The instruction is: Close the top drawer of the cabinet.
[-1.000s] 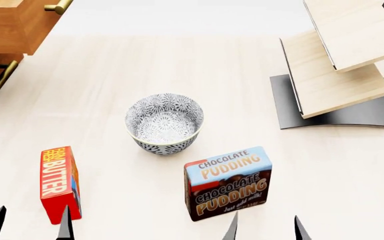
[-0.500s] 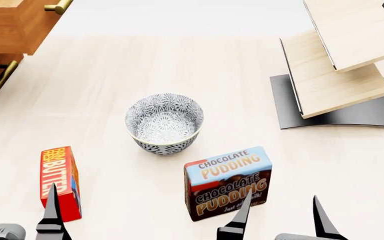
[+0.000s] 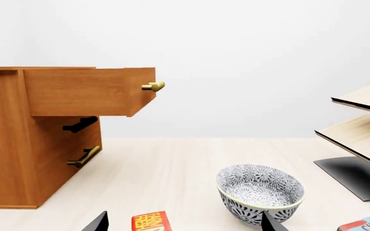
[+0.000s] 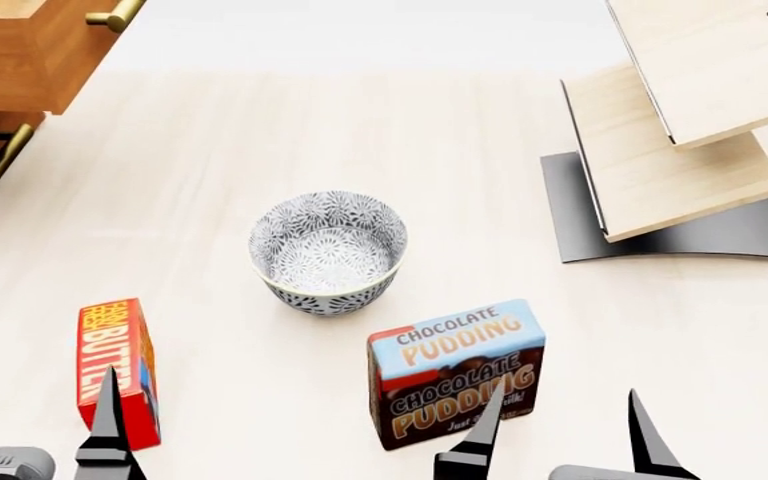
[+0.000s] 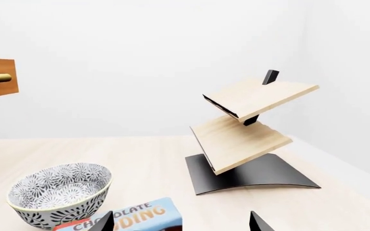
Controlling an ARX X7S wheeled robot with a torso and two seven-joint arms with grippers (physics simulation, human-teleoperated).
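The orange-brown cabinet stands at the table's far left. Its top drawer is pulled out, with a brass handle on its front; it also shows at the head view's top left corner. The lower drawer front with its brass handle is flush. My left gripper is open and empty at the near left, over the butter box. My right gripper is open and empty at the near right, beside the chocolate pudding box. Both are far from the drawer.
A patterned bowl sits mid-table. A pale wood tiered shelf on a black base stands at the right. The butter box and pudding box lie near the front, between my grippers and the bowl.
Both grippers have risen into the head view from its bottom edge and then stayed in place there. The view has shifted slightly, so the table's objects sit a little lower.
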